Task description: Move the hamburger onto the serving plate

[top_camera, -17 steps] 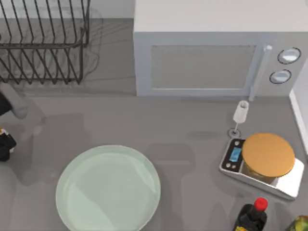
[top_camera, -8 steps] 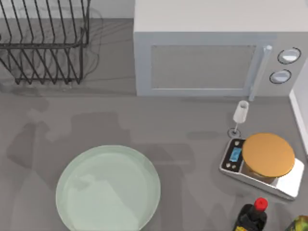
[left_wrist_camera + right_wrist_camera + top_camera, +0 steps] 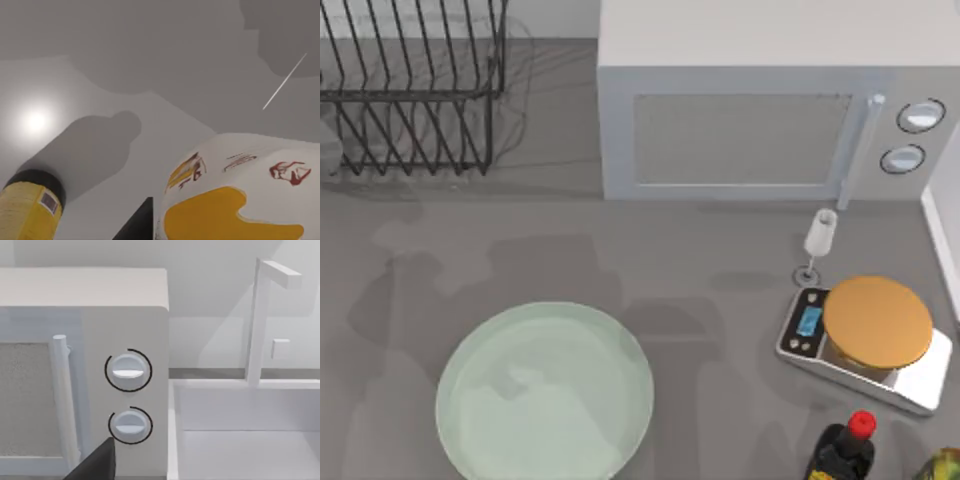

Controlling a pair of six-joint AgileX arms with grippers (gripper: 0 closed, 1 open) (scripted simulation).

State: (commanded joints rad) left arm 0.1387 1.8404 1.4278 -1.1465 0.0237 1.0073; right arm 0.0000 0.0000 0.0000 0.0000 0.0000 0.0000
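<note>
The serving plate (image 3: 545,392) is a large pale mint-green disc with a shallow rim, lying at the front left of the table in the top view. In the left wrist view a chunky white lump with an orange-yellow patch and dark red marks, the hamburger (image 3: 235,200), looms very close. A dark part of my left gripper (image 3: 136,226) shows right beside it. A dark corner of my right gripper (image 3: 95,465) shows in the right wrist view, in front of the microwave's knobs.
A microwave (image 3: 760,110) stands at the back, a wire dish rack (image 3: 410,85) at the back left. A scale carrying an orange-tan disc (image 3: 877,322), a small wine glass (image 3: 818,240) and a red-capped dark bottle (image 3: 845,450) crowd the right. A yellow black-capped bottle (image 3: 27,210) stands near the hamburger.
My left arm, seen at the top view's left edge a second ago, has all but left that view. Its shadow has shifted across the table left of the plate.
</note>
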